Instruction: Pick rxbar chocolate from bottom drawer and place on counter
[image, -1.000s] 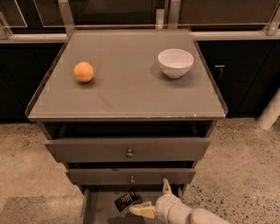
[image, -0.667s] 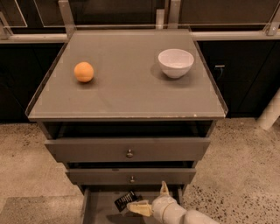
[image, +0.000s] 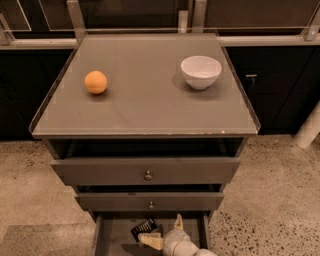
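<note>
- Grey shiny tabletop (image: 145, 110) with a thin raised rim; orange ball (image: 95, 82) on the left, white bowl (image: 201, 71) on the right, well apart.
- Speckled floor (image: 280, 200) all around, dark cupboards (image: 280, 85) behind.
- Small flat black rxbar chocolate (image: 144, 229) with white letters, lying at a slant in the pulled-out bottom drawer (image: 112, 240).
- Gripper (image: 160, 228) low in that drawer, jaws spread wide, holding nothing, just beside the rxbar chocolate.

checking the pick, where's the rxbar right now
Bottom centre of the camera view: the rxbar lies in the open bottom drawer, just left of the open claw reaching into it.
</note>
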